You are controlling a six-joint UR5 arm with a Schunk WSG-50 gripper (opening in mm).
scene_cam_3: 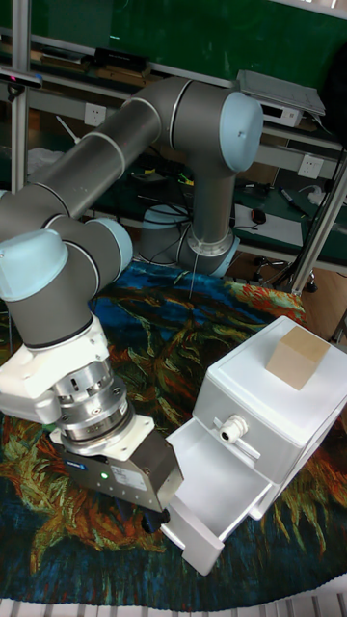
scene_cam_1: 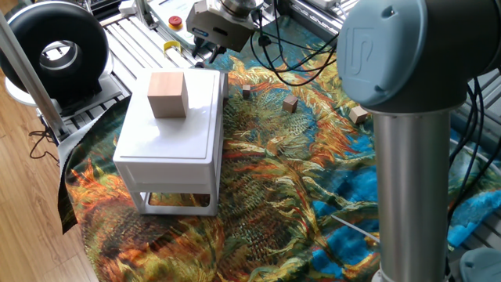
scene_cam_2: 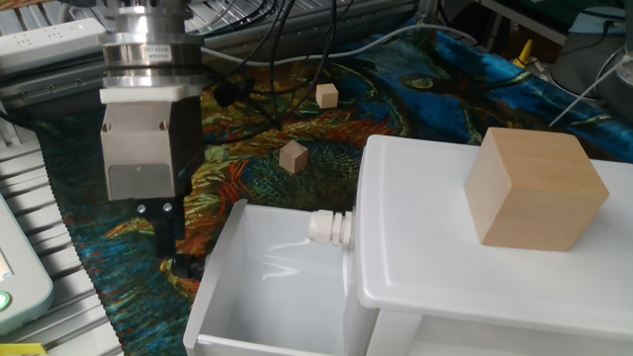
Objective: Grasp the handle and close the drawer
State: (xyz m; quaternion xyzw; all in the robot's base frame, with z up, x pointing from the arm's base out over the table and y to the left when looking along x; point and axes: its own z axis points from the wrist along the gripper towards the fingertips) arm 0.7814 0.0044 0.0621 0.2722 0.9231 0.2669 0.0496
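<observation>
The white drawer [scene_cam_2: 214,269] stands pulled far out of the small white cabinet [scene_cam_2: 445,247] and shows nothing inside. It also shows in the tall fixed view as the drawer [scene_cam_3: 207,482] below the cabinet [scene_cam_3: 275,410]. My gripper [scene_cam_2: 176,252] points down just outside the drawer's front wall, with its dark fingertips at that wall's outer face. Seen again, the gripper [scene_cam_3: 152,521] sits at the drawer's front corner, and the gripper [scene_cam_1: 205,53] hangs behind the cabinet [scene_cam_1: 168,141]. The handle is hidden behind the fingers. The fingers hold nothing.
A tan wooden cube [scene_cam_2: 534,188] rests on the cabinet's top. A pale ribbed knob [scene_cam_2: 331,227] sticks out of the cabinet's face above the drawer. Small wooden blocks [scene_cam_2: 293,155] [scene_cam_2: 327,95] lie on the patterned cloth. Metal rails [scene_cam_2: 49,297] run to the left of the gripper.
</observation>
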